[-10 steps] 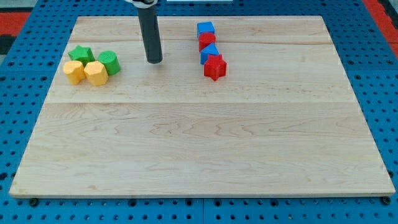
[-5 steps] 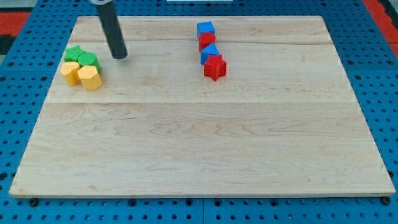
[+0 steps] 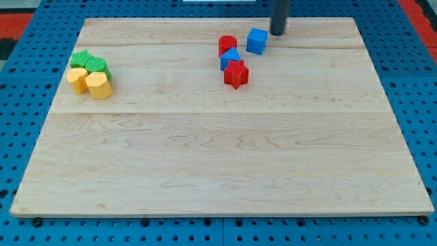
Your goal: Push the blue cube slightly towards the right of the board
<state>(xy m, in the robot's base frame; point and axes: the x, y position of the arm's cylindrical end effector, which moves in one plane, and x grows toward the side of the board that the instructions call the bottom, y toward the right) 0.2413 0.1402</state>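
The blue cube (image 3: 257, 40) lies near the view's top, right of centre, on the wooden board (image 3: 218, 150). It stands apart, just right of a red cylinder (image 3: 227, 45). Below the cylinder are a blue triangular block (image 3: 231, 57) and a red star block (image 3: 236, 74), touching in a column. My tip (image 3: 278, 33) is just to the upper right of the blue cube, with a small gap between them.
At the view's left are a green star block (image 3: 82, 59), a green block (image 3: 98, 66) and two yellow blocks (image 3: 77, 79) (image 3: 100, 85), bunched together. A blue pegboard (image 3: 423, 102) surrounds the board.
The blue cube has moved right and slightly down, away from the red cylinder. My tip went from beside the green blocks at the left to the upper right of the cube.
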